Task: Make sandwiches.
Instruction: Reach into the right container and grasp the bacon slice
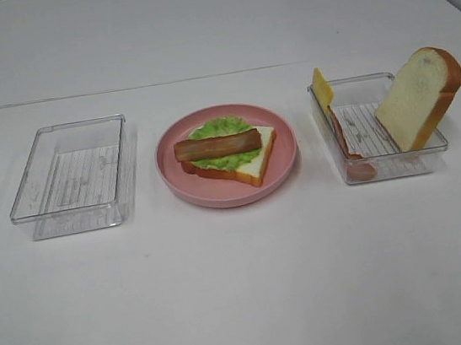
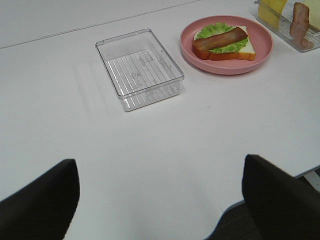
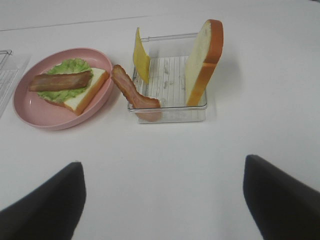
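Observation:
The sandwich stack lies on the round pink plate: one bread slice, green lettuce and a brown bacon strip on top. A second bread slice leans upright on the right tray's far-right wall. A yellow cheese slice and a second brown bacon strip lean on its wall nearest the plate. My left gripper and right gripper show only in their wrist views. Both are open, empty and well short of the food.
An empty clear tray stands left of the plate. The white table's front edge shows in the left wrist view. A seam runs across the table behind the trays.

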Robot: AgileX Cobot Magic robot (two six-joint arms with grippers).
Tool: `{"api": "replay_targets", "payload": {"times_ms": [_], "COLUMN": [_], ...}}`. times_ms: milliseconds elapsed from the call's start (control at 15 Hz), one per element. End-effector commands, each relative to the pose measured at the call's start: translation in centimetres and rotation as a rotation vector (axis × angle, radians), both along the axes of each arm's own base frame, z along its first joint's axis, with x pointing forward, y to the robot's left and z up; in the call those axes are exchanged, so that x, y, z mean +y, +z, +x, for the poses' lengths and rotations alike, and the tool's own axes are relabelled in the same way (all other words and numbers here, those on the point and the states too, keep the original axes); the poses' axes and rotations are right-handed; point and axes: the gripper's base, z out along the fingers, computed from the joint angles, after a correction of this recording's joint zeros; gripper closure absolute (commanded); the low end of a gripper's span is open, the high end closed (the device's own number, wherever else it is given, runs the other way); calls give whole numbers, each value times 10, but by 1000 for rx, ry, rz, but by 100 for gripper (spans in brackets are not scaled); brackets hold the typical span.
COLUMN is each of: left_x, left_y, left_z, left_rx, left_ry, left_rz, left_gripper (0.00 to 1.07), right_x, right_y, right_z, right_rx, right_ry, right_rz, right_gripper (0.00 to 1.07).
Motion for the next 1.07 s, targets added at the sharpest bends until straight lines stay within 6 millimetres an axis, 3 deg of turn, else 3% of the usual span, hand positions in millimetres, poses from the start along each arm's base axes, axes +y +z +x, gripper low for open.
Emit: {"api": "replay_targets", "payload": {"times_ms": [67, 200, 267, 533, 667, 733, 800, 867, 933, 1067], "left_x": [1, 1, 1, 1, 1, 1, 1, 1, 1, 1], "left_y": [0, 0, 0, 0, 0, 0, 0, 0, 0, 0], "left_z": [-3, -3, -3, -3, -3, -3, -3, -3, -3, -3], "left_rx": [-31, -29, -29, -29, -30, -30, -30, -30, -30, -30], "left_ry": [3, 3, 3, 3, 3, 3, 3, 3, 3, 3], "left_rz": [-14, -13, -13, -13, -13, -13, -13, -13, -13, -13], "left_gripper": [23, 23, 23, 23, 23, 23, 23, 23, 23, 23], "right_x": [1, 1, 2, 11, 16, 21, 24, 32, 53, 72], "right_y": [0, 4, 9, 17, 16, 17, 18, 16, 6, -5], "right_z": [34, 66, 92, 162, 185, 205, 212, 225, 246, 264], "right_rx": [54, 141, 204, 380, 459, 513, 519, 544, 589, 656], "right_ry": [6, 42, 61, 115, 151, 180, 194, 230, 277, 282], "right_rz": [16, -25, -28, 56, 104, 128, 122, 93, 39, 3], "right_gripper": [27, 27, 27, 29, 29, 29, 29, 30, 30, 31]}}
